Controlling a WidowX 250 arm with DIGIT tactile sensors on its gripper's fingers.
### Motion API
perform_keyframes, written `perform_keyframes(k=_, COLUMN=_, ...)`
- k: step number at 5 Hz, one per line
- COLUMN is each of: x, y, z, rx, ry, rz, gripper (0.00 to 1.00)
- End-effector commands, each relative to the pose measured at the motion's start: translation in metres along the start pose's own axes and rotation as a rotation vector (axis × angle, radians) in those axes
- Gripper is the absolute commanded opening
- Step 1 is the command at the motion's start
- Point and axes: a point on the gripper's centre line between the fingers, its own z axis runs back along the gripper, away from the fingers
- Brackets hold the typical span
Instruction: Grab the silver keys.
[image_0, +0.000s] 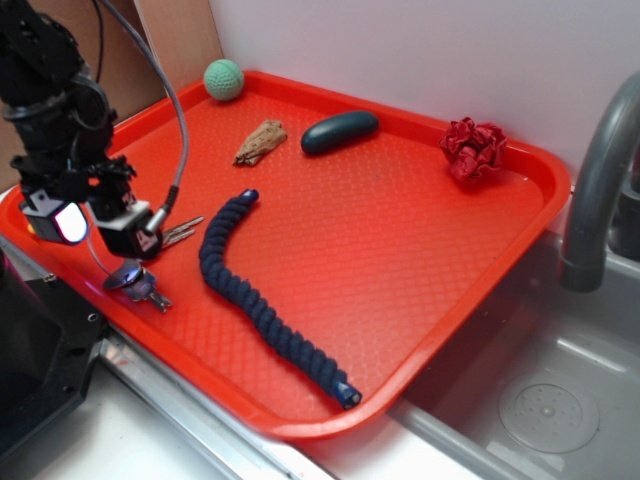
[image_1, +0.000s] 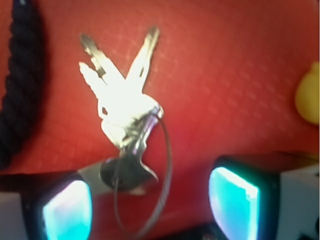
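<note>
The silver keys (image_1: 120, 100) lie fanned out on the red tray (image_1: 240, 75), joined by a thin wire loop (image_1: 161, 190) that reaches back between my fingers. My gripper (image_1: 150, 210) is open, with its glowing pads (image_1: 67, 212) on either side of the loop and a darker key head. In the exterior view the gripper (image_0: 97, 232) hangs low over the tray's near-left corner. The keys (image_0: 182, 234) stick out beside and below it.
A dark blue braided rope (image_0: 260, 300) curves just right of the keys. Farther back lie a green ball (image_0: 224, 79), a wood piece (image_0: 260, 142), a dark oblong object (image_0: 340, 131) and a red crumpled thing (image_0: 474, 148). A yellow duck (image_1: 310, 97) is nearby. A faucet (image_0: 600, 190) and sink are to the right.
</note>
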Motion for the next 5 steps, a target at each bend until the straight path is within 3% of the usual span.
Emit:
perform_keyframes(k=1, x=0.008, y=-0.010, z=-0.011, rx=-0.029, ry=0.047, rz=-0.014, gripper=0.00)
perform_keyframes(k=3, x=0.009, y=-0.014, z=-0.005, rx=-0.023, ry=0.067, rz=-0.051, gripper=0.00)
perform_keyframes(k=4, x=0.022, y=-0.022, z=0.032, rx=0.058, ry=0.061, rz=-0.226, gripper=0.00)
perform_keyframes(k=5, x=0.044, y=-0.028, z=0.084, rx=0.007, ry=-0.028, rz=-0.339, gripper=0.00)
